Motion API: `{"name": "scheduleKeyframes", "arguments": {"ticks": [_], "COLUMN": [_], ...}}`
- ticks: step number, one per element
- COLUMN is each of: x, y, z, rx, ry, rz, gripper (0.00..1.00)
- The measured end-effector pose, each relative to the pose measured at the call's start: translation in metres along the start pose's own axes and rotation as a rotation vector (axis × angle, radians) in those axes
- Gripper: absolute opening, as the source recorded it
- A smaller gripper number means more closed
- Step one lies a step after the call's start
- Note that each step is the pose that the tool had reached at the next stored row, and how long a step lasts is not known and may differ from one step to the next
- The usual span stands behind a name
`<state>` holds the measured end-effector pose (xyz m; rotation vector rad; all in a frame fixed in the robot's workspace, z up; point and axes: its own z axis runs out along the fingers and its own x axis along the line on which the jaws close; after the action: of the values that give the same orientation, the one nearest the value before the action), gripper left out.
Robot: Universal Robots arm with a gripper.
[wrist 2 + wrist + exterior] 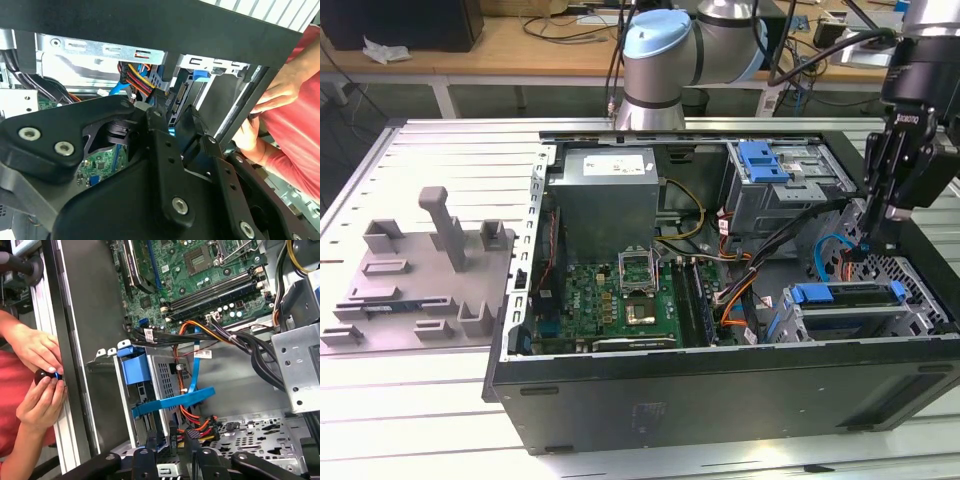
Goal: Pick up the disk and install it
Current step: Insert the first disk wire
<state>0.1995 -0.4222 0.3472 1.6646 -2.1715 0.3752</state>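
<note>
From my station, the exterior view has the open computer case [720, 392] lying on its side. The disk [850, 298] sits in the drive cage at about four o'clock from the motherboard [620, 295]. The gripper [872, 232] hangs close above the disk, at roughly one o'clock from it.

In the second wrist view the gripper [175, 117] has its fingers parted and holds nothing. Bundled cables [137, 75] lie just beyond it, and a person's hands are beyond the case rim.

In the first wrist view the gripper [171, 442] points at the disk [136, 369], slotted in its cage beside a flat blue cable [175, 400]. I can't make out whether the tips touch the cage. Two hands [40, 375] pinch a small dark object at the case edge.
</note>
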Motion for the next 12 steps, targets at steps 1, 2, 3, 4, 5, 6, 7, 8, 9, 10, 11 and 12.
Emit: {"name": "scheduleKeyframes", "arguments": {"ticks": [1,2,3,4,5,6,7,8,9,10,11,12], "x": [-0.0004,-0.0008,-0.0011,-0.0015,-0.002,-0.0023,-0.0027,-0.0032,-0.0034,-0.0037,-0.0039,-0.0041], "y": [-0.0006,-0.001,-0.0013,-0.0014,-0.0014,-0.0015,-0.0015,-0.0016,-0.0016,-0.0016,-0.0016,-0.0016], "z": [0.0005,0.001,0.0015,0.0021,0.0033,0.0038,0.0046,0.0055,0.006,0.0065,0.0069,0.0074], "rx": [-0.002,-0.0038,-0.0051,-0.0065,-0.0086,-0.0096,-0.0108,-0.0122,-0.013,-0.0138,-0.0145,-0.0153], "ry": [0.0002,0.0003,0.0001,-0.0001,-0.0009,-0.0012,-0.0021,-0.0031,-0.0036,-0.0042,-0.0046,-0.0051], "rz": [0.0,0.0,0.0,0.0,0.001,0.001,0.002,0.003,0.003,0.003,0.004,0.004], "gripper": [0.35,0.35,0.35,0.35,0.35,0.35,0.35,0.35,0.35,0.35,0.35,0.35]}}
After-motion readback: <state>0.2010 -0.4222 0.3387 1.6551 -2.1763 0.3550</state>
